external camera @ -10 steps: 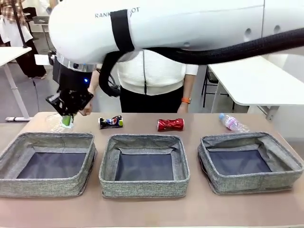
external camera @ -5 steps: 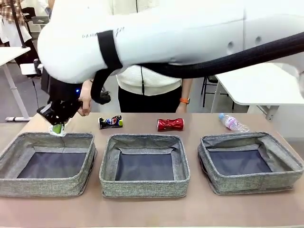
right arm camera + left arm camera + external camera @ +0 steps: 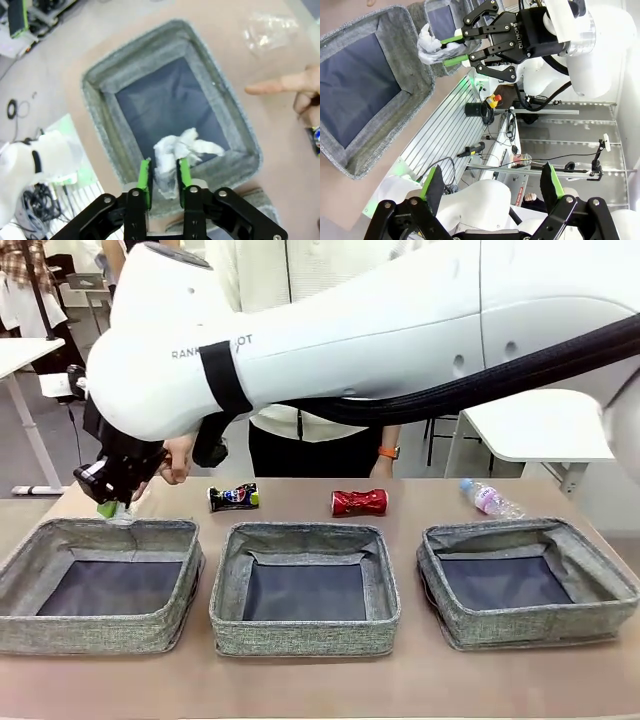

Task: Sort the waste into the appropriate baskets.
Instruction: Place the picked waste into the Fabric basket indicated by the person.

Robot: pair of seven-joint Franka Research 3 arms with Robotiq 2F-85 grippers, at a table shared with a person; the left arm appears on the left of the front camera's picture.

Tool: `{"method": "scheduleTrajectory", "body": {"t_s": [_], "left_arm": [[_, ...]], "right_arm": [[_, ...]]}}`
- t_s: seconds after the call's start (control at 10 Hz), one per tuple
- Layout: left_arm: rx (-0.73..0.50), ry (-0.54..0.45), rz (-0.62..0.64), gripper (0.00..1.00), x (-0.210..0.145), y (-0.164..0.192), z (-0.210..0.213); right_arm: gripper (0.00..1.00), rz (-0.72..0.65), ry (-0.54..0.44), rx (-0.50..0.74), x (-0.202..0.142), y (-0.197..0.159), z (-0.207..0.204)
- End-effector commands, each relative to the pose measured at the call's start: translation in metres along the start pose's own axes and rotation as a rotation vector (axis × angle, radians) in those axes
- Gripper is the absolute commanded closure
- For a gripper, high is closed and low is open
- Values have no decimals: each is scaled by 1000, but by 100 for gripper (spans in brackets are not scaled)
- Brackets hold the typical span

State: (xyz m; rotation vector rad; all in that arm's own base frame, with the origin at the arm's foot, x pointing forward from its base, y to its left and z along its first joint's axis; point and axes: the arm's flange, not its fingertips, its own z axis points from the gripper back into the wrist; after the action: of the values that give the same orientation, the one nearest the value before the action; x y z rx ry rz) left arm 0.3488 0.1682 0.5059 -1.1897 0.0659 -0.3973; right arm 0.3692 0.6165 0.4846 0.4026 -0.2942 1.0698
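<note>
Over left basket [image 3: 100,532], front view: right gripper [image 3: 108,506] positioned at far rim, white paper wad [image 3: 122,516] at tips. Dark-blue can [image 3: 233,497], red can [image 3: 359,502] and bottle [image 3: 490,499] lie on table [image 3: 420,680] behind baskets.

Left wrist view: left gripper [image 3: 491,182] spread wide, nothing held, well apart from basket.

Right wrist view: wad between opening green pads [image 3: 144,175], hung over basket interior near one wall. Clear plastic piece [image 3: 270,30] lies beyond, person's finger [image 3: 275,86] pointed beside it.

Step judged: drop-off. Next: wad to be dropped inside walls.
</note>
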Motion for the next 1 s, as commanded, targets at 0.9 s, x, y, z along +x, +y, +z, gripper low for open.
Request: {"method": "scheduleTrajectory", "body": {"t_s": [0.9], "left_arm": [[8, 4, -19, 0, -4, 0, -1]], "right_arm": [[0, 5, 13, 193, -36, -20, 38]]}}
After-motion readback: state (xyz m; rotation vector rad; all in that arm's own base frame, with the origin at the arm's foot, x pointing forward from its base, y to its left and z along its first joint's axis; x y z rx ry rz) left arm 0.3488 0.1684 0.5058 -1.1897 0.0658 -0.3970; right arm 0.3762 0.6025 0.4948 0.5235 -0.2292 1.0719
